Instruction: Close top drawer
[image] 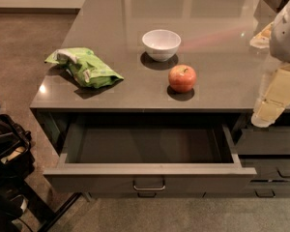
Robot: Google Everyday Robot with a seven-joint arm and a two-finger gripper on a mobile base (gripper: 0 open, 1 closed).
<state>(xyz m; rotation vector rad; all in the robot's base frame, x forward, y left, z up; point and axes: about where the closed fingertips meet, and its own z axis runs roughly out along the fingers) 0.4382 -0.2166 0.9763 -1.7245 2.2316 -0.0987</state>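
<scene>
The top drawer (150, 176) is pulled far out from under the grey countertop (135, 88). Its wide dark grey front faces me, with a small metal pull handle (149, 185) at mid-front. Its inside (145, 144) shows nothing in it. My gripper (267, 114) hangs at the right edge of the view, cream-coloured below a white arm part (287, 30). It is above the drawer's right rear corner, at the counter's front edge, and apart from the drawer front and its handle.
On the counter are a white bowl (161, 44), a red apple (182, 78) and a green snack bag (84, 67). Narrower grey drawer fronts (270, 144) stack at the right. A black object (7, 153) stands on the floor at the left.
</scene>
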